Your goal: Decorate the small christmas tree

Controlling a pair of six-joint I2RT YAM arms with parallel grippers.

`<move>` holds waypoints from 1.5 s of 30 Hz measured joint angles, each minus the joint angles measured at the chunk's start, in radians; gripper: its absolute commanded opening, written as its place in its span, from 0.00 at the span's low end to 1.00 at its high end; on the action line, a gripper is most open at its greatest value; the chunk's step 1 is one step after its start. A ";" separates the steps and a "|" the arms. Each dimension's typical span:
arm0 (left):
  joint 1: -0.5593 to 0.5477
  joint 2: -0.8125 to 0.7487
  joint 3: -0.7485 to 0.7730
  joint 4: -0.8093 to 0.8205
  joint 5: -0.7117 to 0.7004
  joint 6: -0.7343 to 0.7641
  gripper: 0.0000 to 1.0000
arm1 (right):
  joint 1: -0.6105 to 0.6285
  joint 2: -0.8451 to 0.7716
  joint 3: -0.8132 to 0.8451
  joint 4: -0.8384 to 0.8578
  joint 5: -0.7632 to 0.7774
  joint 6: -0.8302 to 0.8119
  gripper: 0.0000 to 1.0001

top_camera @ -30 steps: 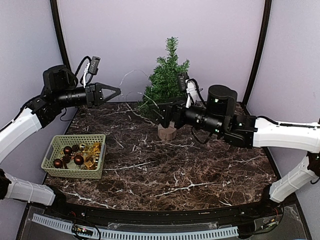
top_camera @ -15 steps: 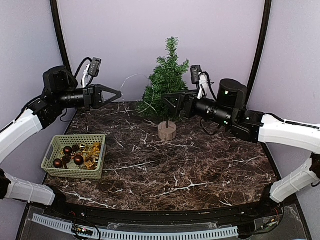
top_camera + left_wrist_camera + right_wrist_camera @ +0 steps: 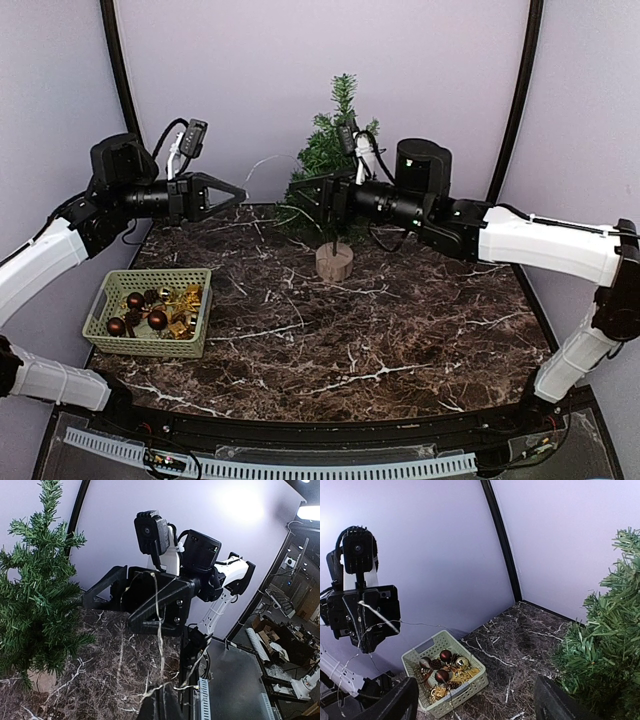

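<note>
The small christmas tree (image 3: pixel 335 150) stands on its round wooden base (image 3: pixel 334 262) at the back of the marble table; it also shows as the tree (image 3: pixel 35 600) and the tree (image 3: pixel 605 650) in the wrist views. My left gripper (image 3: pixel 240 187) hovers left of it, shut on a thin light wire (image 3: pixel 262 160) that arcs toward the branches. In the left wrist view the wire (image 3: pixel 160 630) rises from my left gripper (image 3: pixel 160 707). My right gripper (image 3: pixel 312 205) is open in front of the lower branches, the wire between its fingers (image 3: pixel 395 705).
A pale green basket (image 3: pixel 110 290) with dark red balls and gold ornaments sits at the table's left; its wall (image 3: pixel 465 687) shows in the right wrist view. Dark frame posts stand at the back corners.
My right arm has swung from beside the tree base up and left, to in front of the lower branches. The left gripper has barely shifted, still holding the wire.
</note>
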 measured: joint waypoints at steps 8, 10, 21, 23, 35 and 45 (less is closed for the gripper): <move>-0.005 0.009 -0.020 -0.008 0.000 0.016 0.06 | 0.000 0.037 0.003 0.019 -0.019 0.005 0.12; -0.005 0.006 -0.027 -0.015 -0.017 0.031 0.17 | 0.000 0.007 -0.042 0.062 0.005 0.002 0.05; -0.005 -0.094 -0.109 -0.126 -0.256 0.121 0.83 | 0.000 -0.295 -0.272 0.158 0.258 -0.036 0.00; -0.005 -0.128 -0.123 -0.146 -0.360 0.142 0.84 | 0.000 -0.326 -0.281 0.148 0.314 -0.045 0.00; -0.005 0.116 -0.210 -0.267 -0.875 0.190 0.87 | 0.000 -0.530 -0.367 0.024 0.551 -0.070 0.00; -0.004 0.112 -0.266 -0.245 -1.101 0.187 0.88 | 0.000 -0.576 -0.414 0.001 0.609 -0.073 0.00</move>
